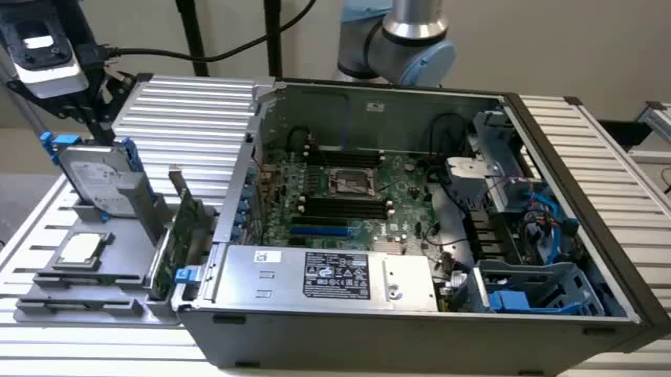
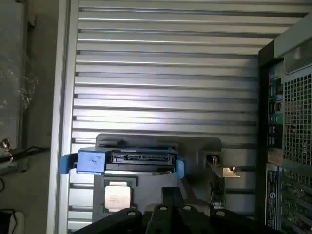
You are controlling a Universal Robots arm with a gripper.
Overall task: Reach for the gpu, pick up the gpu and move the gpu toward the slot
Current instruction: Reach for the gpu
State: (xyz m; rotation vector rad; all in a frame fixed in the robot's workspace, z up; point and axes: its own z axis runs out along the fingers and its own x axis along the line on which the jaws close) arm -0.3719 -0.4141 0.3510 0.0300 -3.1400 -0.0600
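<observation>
The gpu is a thin green card standing on edge in the grey holder, just outside the open computer case. In the wrist view the gpu appears as a narrow edge with a silver bracket. My gripper hangs at the exterior view's upper left, above the hard drive and away from the gpu. Its dark fingers are shut together with nothing between them. A blue slot lies on the motherboard inside the case.
A silver hard drive with blue rails stands upright in the same holder, and a square processor chip lies flat in front of it. The ribbed metal worktable extends behind the holder. Black cables hang at the upper left.
</observation>
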